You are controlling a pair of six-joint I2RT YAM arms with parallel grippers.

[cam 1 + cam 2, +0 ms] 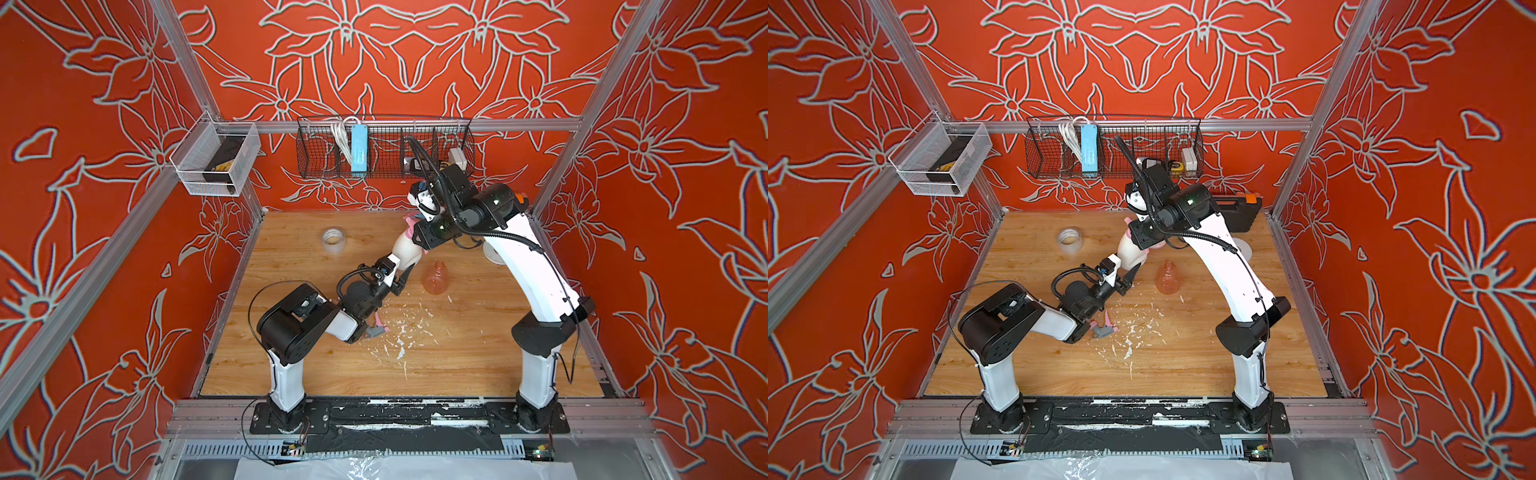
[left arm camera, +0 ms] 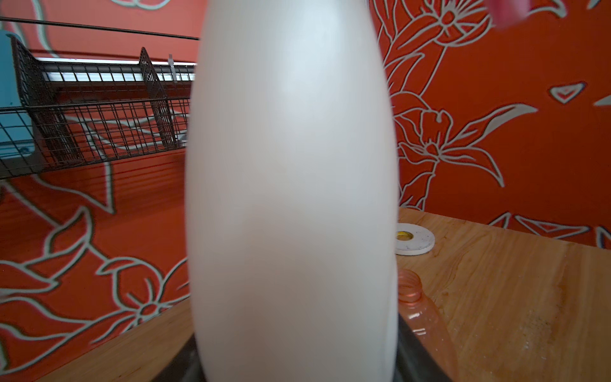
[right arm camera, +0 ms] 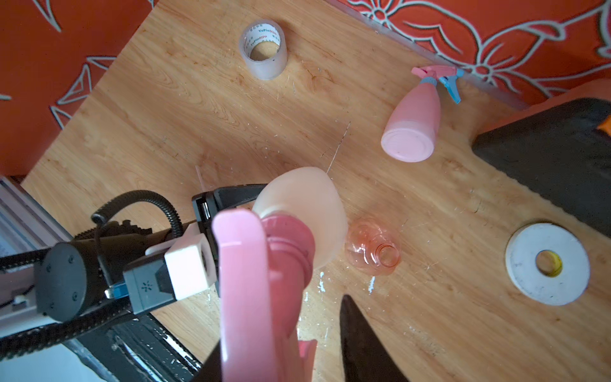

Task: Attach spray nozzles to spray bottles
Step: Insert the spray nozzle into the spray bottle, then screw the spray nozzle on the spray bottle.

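Pink nozzle (image 3: pixel 258 264) seated on cream bottle (image 3: pixel 307 198), which is clamped by left gripper (image 1: pixel 402 271). Right gripper (image 3: pixel 294 330) parted beside it; seating to be checked next.

The cream-white bottle (image 2: pixel 291 198) is showing smooth matt plastic, the all-pink nozzle (image 3: pixel 244 281) is gleaming glossy, the orange bottle (image 3: pixel 373 251) is looking translucent and shiny, and the wood-grain tabletop (image 3: pixel 198 115) is showing scuffs and white flecks.
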